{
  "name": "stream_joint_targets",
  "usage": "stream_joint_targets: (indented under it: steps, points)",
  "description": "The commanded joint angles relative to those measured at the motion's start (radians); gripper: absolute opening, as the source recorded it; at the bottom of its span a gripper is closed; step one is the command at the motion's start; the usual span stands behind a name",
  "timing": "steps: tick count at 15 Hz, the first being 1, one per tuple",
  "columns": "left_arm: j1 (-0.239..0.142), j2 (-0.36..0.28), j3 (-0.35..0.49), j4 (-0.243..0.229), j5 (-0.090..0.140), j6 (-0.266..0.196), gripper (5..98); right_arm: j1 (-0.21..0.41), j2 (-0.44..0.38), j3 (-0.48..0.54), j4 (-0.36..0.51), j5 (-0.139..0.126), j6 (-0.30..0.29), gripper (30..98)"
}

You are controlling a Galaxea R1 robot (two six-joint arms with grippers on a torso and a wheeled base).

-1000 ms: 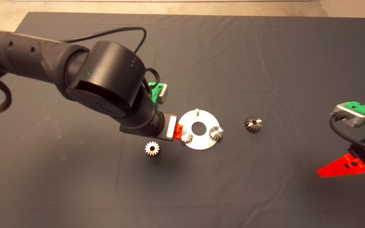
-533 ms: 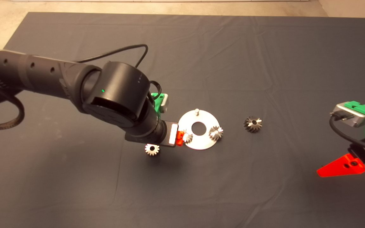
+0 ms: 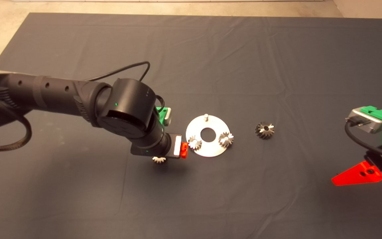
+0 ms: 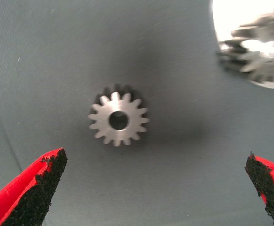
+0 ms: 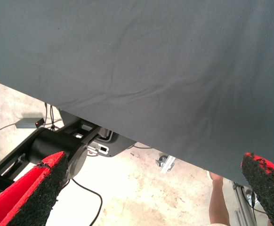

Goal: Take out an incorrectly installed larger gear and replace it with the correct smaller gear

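2 small silver gears already sit on the round silver plate [image 3: 211,151] you see in the head view: one gear at its left edge [image 3: 195,143] and another at its right [image 3: 226,139], with a bare upright pin [image 3: 206,116] standing at the plate's far rim. Your left gripper [image 4: 156,193] hangs directly over the smaller gear [image 4: 118,119], which lies flat on the dark mat [image 3: 244,59] just off the plate's near-left side; from above you catch only its lower teeth under the wrist. Look at the left wrist view and you find that gear beyond the tips of the 2 red fingers [image 4: 31,190], which stand wide apart and touch nothing, while a corner of the plate and 1 mounted gear show close by. You find the larger gear [image 3: 264,129], darker and conical, lying alone on the mat to the right of the plate, apart from it. Your right gripper [image 5: 153,193] waits at the lower right edge of the head view, fingers spread with nothing between them, its camera looking past the mat's edge to the floor, cables and a person's leg [image 5: 218,202].
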Motion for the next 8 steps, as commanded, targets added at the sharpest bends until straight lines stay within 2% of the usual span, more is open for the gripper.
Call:
stream_joint_targets:
  steps: [1, 4, 8]
  points:
    - [0.01, -0.016, -0.01, 0.038, 0.132, 0.015, 98.2, 0.024, 0.001, 0.003, 0.032, 0.003, 0.005, 97.7]
    - [0.014, -0.016, -0.019, 0.043, 0.132, 0.028, 98.2, 0.024, 0.001, 0.003, 0.032, 0.003, 0.005, 97.7]
    - [0.06, -0.016, -0.039, 0.071, 0.132, 0.054, 98.2, 0.024, 0.001, 0.003, 0.032, 0.003, 0.005, 97.7]
